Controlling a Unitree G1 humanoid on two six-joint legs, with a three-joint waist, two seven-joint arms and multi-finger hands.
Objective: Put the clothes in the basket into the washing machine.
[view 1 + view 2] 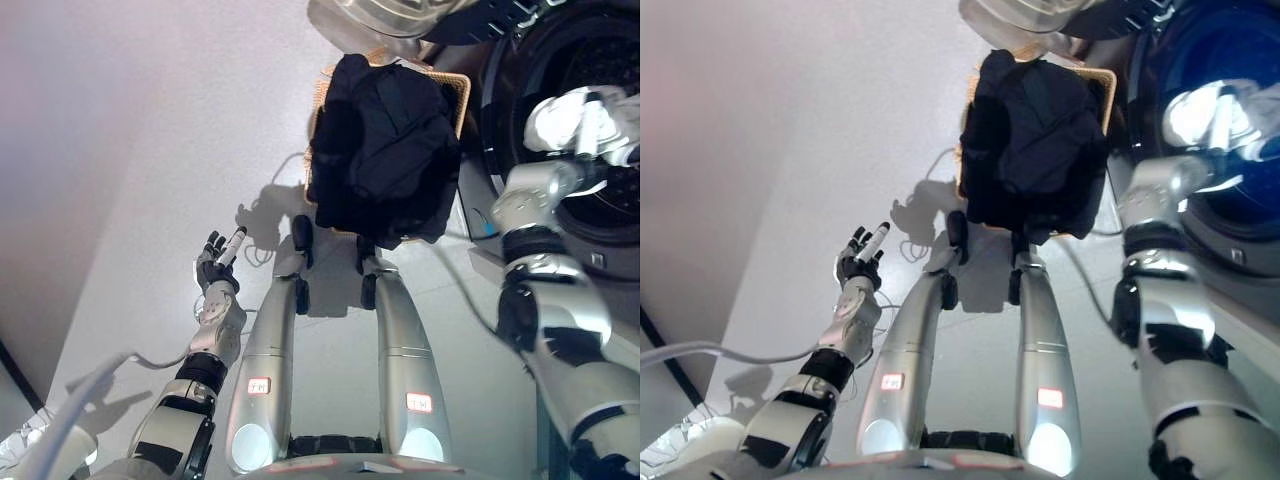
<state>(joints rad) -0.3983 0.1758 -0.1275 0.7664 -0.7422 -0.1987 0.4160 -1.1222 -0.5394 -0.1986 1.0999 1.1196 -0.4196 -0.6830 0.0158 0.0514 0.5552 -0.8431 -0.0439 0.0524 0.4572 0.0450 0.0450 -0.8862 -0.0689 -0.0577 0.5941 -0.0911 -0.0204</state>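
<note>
The left hand (218,262) hangs open over the floor; the right hand (585,120) reaches into the dark washing-machine drum (590,60) at far right, grip unclear.

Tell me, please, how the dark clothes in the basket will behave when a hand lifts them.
The dark clothes lie in soft folds and droop over the basket rim, so they are probably floppy and would sag and trail. They look like a bulky heap, so a single grab may lift only part. Cloth rarely slips, but it might snag on the woven rim.
</note>
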